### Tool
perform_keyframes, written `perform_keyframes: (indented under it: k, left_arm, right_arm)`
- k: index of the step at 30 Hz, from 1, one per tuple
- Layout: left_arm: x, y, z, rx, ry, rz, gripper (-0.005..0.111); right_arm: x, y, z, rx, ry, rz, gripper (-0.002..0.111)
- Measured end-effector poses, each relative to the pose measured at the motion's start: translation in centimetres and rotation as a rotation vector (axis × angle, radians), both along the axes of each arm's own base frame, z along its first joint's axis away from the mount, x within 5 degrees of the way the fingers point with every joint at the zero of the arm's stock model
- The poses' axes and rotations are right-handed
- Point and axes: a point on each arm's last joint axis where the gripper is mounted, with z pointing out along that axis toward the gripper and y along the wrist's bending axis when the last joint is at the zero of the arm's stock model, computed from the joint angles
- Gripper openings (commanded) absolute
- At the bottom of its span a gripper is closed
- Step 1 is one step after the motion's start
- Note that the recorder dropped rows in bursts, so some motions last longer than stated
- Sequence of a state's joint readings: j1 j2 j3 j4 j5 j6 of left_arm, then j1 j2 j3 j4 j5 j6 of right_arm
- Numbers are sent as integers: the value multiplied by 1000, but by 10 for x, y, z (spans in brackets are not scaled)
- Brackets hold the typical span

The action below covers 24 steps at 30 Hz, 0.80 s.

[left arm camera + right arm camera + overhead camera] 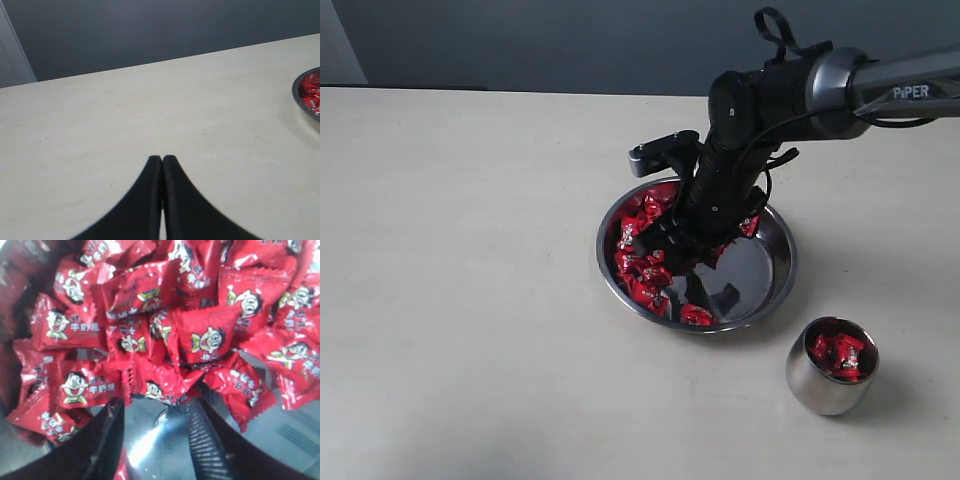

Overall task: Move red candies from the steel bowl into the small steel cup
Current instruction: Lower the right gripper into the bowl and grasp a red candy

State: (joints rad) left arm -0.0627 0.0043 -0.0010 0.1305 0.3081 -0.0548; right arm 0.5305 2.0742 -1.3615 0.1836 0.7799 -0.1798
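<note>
Poising right gripper point(682, 258) low in steel bowl point(603, 248), centre frame, jaws parted at red candies point(640, 268) to pinch one for small steel cup point(818, 388), lower right; left gripper point(162, 161) pressed together

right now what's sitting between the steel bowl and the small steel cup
Nothing: in the exterior view only bare table separates the steel bowl from the small steel cup; they stand apart.

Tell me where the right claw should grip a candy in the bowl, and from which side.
Come from above at the pile's edge by the bowl's bare bottom. The open right claw faces an edge candy there; pinch its puffed middle, not the thin crimped ends.
</note>
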Motion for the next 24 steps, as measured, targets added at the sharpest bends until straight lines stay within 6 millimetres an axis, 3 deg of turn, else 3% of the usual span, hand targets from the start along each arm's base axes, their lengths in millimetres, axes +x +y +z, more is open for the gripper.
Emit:
perform_keyframes:
  k: [24]
  left_arm:
    - [0,0,0,0,0,0,0]
  right_arm:
    - [5,3,-19,-13,20,1,39]
